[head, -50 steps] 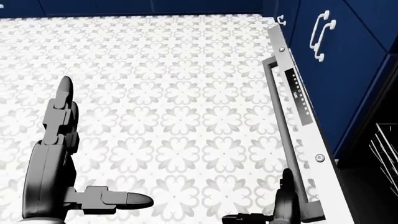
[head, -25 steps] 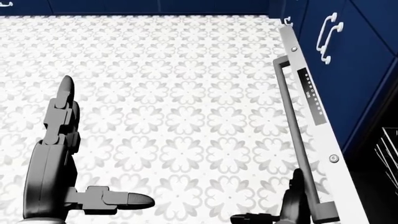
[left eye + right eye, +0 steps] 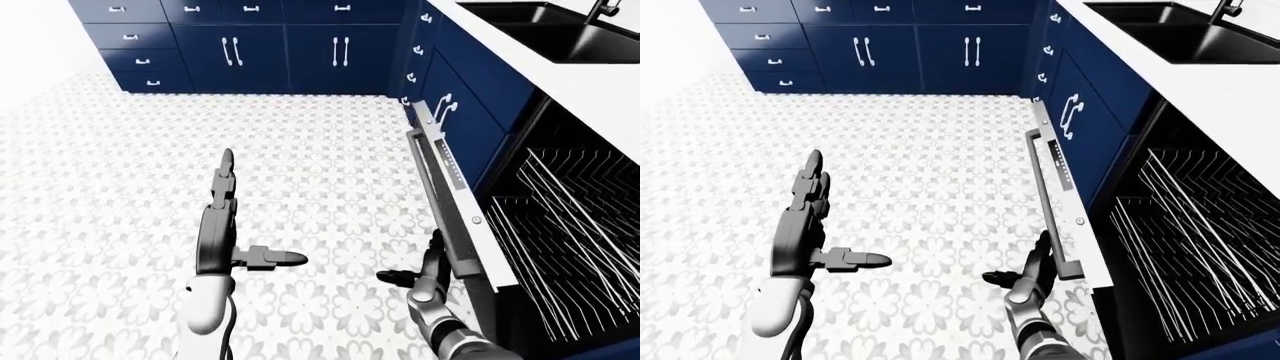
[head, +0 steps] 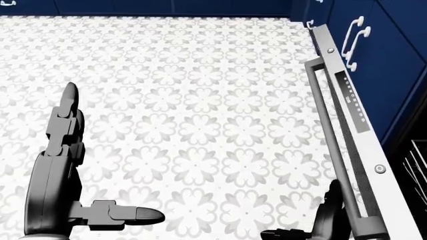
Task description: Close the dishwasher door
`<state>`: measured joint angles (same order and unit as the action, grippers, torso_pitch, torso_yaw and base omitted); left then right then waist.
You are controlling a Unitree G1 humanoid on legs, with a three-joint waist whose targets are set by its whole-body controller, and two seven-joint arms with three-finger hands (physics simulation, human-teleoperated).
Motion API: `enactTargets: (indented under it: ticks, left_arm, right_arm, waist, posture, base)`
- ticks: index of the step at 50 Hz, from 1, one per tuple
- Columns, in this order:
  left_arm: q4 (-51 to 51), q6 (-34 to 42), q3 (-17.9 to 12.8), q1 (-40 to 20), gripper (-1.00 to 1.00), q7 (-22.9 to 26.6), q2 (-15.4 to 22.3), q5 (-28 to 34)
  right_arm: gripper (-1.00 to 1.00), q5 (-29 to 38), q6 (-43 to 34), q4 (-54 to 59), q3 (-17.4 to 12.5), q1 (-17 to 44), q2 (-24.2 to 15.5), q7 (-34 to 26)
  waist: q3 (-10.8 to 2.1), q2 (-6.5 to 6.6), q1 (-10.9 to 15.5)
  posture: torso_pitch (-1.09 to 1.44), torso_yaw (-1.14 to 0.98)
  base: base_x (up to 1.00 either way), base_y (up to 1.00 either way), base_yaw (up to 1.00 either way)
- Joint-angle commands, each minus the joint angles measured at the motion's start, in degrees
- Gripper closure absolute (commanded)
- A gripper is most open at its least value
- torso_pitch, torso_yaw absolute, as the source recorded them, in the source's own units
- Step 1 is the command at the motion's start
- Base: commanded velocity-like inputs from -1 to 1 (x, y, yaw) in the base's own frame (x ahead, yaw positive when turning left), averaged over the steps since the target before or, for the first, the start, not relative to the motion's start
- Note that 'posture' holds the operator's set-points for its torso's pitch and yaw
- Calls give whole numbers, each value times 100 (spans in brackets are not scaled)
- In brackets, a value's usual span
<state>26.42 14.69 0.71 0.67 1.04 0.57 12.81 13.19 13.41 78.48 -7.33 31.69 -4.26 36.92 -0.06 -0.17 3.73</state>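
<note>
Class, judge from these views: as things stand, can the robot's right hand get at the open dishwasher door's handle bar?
Probably yes: the right hand, fingers open, stands right beside the handle bar near the dishwasher door edge, with nothing between them.

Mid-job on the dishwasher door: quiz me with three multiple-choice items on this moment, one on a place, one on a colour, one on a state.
1. Where is the robot's dark right hand?
A. At the lower end of the silver dishwasher door, by its bar handle
B. On the countertop sink
C. On a cabinet drawer pull

2. What colour are the kitchen cabinet fronts?
A. White
B. Dark blue
C. Grey

3. What is the state of the dishwasher door?
A. Fully shut
B. Partly open, white wire racks showing
C. Removed

Answers:
1 A: both eye views show the hand at the door's lower end, beside the handle.
2 B: the fronts render dark blue with white handles.
3 B: the door stands out from the cavity, racks visible behind it. The left hand is open over the patterned floor tiles.
</note>
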Motion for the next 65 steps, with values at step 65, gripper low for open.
enactTargets:
  ticks: [65]
  left_arm:
    - [173,-262,68,-52,-100,-59,-12,72]
  right_arm:
    - [-100,-493,142,-83,-449,-291,-1050,613]
  waist:
    - [-50,-96,-165]
  posture:
    - [0,0]
  base:
    - [0,0,0]
